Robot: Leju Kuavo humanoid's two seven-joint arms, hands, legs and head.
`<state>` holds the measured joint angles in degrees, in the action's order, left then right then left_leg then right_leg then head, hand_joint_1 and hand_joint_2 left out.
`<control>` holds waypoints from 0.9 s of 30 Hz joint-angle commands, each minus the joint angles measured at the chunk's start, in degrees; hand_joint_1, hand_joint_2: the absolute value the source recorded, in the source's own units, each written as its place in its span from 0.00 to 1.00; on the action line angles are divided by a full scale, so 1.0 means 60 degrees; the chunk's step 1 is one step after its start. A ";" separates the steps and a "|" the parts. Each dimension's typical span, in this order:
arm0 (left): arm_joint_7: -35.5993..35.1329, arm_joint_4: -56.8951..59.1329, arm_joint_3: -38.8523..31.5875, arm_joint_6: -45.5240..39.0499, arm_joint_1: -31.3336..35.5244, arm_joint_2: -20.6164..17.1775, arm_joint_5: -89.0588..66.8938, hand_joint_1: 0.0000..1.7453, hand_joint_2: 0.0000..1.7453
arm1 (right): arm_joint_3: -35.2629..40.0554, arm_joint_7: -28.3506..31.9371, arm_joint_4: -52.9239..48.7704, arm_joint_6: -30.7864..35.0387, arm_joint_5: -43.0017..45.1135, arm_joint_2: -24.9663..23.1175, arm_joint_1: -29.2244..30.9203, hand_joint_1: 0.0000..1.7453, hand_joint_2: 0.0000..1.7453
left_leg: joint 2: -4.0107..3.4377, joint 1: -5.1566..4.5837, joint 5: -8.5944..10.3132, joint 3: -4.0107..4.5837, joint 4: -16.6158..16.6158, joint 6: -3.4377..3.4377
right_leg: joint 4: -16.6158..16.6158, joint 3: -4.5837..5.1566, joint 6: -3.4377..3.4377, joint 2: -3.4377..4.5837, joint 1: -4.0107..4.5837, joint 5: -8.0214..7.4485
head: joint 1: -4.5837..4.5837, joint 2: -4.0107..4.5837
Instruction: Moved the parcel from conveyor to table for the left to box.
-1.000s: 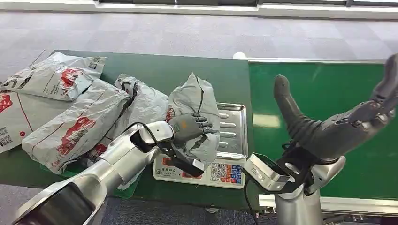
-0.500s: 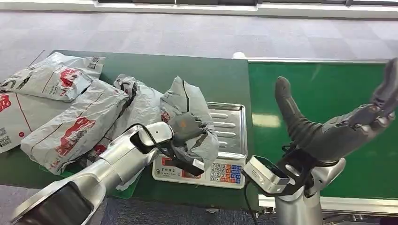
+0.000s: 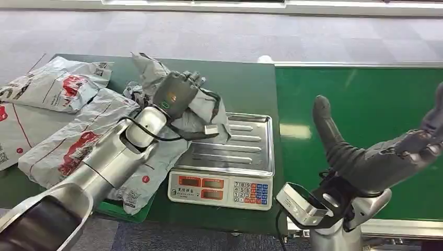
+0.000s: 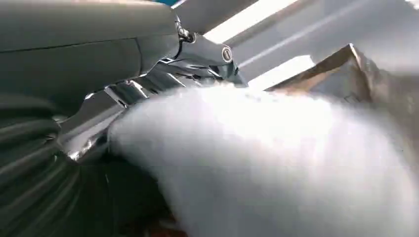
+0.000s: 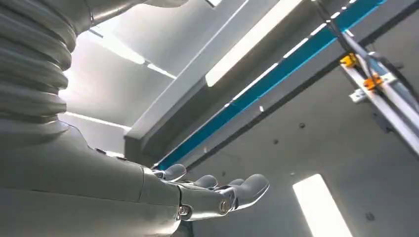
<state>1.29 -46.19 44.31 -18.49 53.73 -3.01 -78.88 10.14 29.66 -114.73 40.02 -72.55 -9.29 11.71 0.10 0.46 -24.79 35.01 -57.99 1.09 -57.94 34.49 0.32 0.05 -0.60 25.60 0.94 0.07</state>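
Left robot hand (image 3: 177,94) grips the grey parcel (image 3: 201,107), now lifted off the scale (image 3: 224,167) and carried toward the desk's (image 3: 240,83) far edge, beside the other parcels (image 3: 78,125); weighing appears done. The parcel's long axis runs obliquely, upper end toward the far left corner. Right robot hand (image 3: 386,151) hangs open and empty over the conveyor (image 3: 365,94).

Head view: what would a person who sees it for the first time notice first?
The left hand grips a crumpled grey parcel, lifted beside the steel pan of the scale. More grey parcels lie piled on the table's left side. The right hand is raised, open and empty, over the green conveyor.
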 commanded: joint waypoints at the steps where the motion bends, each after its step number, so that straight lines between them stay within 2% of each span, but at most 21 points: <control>1: 0.0306 -0.0555 -0.5998 0.0676 0.0083 -0.0627 -0.0726 1.00 1.00 | -0.0372 -0.0108 -0.0400 -0.0003 -0.0263 -0.0148 -0.0389 0.00 1.00 | -0.0056 0.0006 -0.0008 -0.0005 0.0003 0.0004 | 0.0001 0.0015 -0.0008 0.0053 0.0007 -0.0004 | 0.0000 0.0000; 4: -0.0044 0.0187 -0.6451 0.1158 0.0172 -0.0634 -0.1697 1.00 1.00 | -0.0324 -0.0010 -0.0228 -0.0003 -0.0161 -0.0169 -0.0274 0.00 1.00 | -0.0067 0.0005 -0.0008 -0.0014 0.0020 0.0007 | 0.0003 0.0021 -0.0009 0.0062 0.0008 -0.0002 | 0.0000 0.0000; 6: -0.0541 0.1018 -0.6019 0.1532 0.0429 -0.0868 -0.1853 1.00 1.00 | -0.0235 -0.0095 -0.0078 -0.0003 -0.0154 -0.0111 -0.0094 0.00 1.00 | -0.0064 0.0012 -0.0003 -0.0037 0.0043 0.0005 | 0.0025 -0.0003 -0.0014 0.0058 0.0017 -0.0003 | 0.0000 0.0000; 9: -0.0538 0.1476 -0.6005 0.1220 0.0543 -0.0887 -0.1853 1.00 1.00 | -0.0201 -0.0182 0.0003 -0.0003 -0.0198 -0.0087 0.0013 0.00 1.00 | -0.0052 0.0016 -0.0003 -0.0011 0.0021 0.0008 | 0.0005 0.0012 -0.0012 0.0046 0.0020 0.0003 | 0.0000 0.0000; 11: -0.0955 0.2302 -0.5536 0.1882 0.0740 -0.1036 -0.1853 1.00 1.00 | -0.0111 -0.0266 0.0057 -0.0003 -0.0168 -0.0010 0.0119 0.00 1.00 | -0.0056 0.0016 -0.0001 -0.0035 0.0041 0.0001 | 0.0029 -0.0015 -0.0010 0.0049 0.0022 -0.0002 | 0.0000 0.0000; 16: -0.1523 0.4277 -0.5329 0.2118 0.1322 -0.1502 -0.1853 1.00 1.00 | -0.0171 -0.0163 0.0098 -0.0003 0.0028 0.0014 0.0168 0.00 1.00 | -0.0018 0.0014 -0.0004 -0.0010 0.0020 0.0010 | 0.0002 -0.0001 -0.0013 0.0020 0.0011 0.0005 | 0.0000 0.0000; 17: -0.1895 0.4563 -0.4919 0.2520 0.1454 -0.1671 -0.1853 1.00 1.00 | -0.0153 -0.0120 0.0121 -0.0003 0.0097 0.0014 0.0188 0.00 1.00 | -0.0025 0.0017 -0.0005 -0.0015 0.0021 0.0008 | 0.0005 -0.0005 -0.0015 0.0027 0.0013 0.0003 | 0.0000 0.0000; 19: -0.2202 0.4949 -0.4634 0.3221 0.1523 -0.1867 -0.1853 1.00 1.00 | -0.0086 -0.0127 0.0166 -0.0003 0.0174 0.0014 0.0255 0.00 1.00 | -0.0031 0.0020 -0.0006 0.0000 0.0012 0.0014 | -0.0002 0.0012 -0.0016 0.0038 0.0017 0.0001 | 0.0000 0.0000; 27: -0.2283 0.5121 -0.4744 0.3517 0.1442 -0.1834 -0.1852 1.00 1.00 | -0.0032 -0.0215 0.0207 -0.0003 0.0133 0.0022 0.0324 0.00 1.00 | -0.0032 0.0019 0.0000 -0.0021 0.0030 0.0011 | 0.0015 -0.0002 -0.0019 0.0032 0.0024 0.0000 | 0.0000 0.0000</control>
<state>-12.15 -24.74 13.03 1.62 58.44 -13.18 -86.14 10.14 28.37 -116.54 39.95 -71.82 -9.60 11.36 -0.02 0.56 -24.77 35.03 -57.87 1.21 -57.95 34.61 0.20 0.19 -0.48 25.61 0.94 0.07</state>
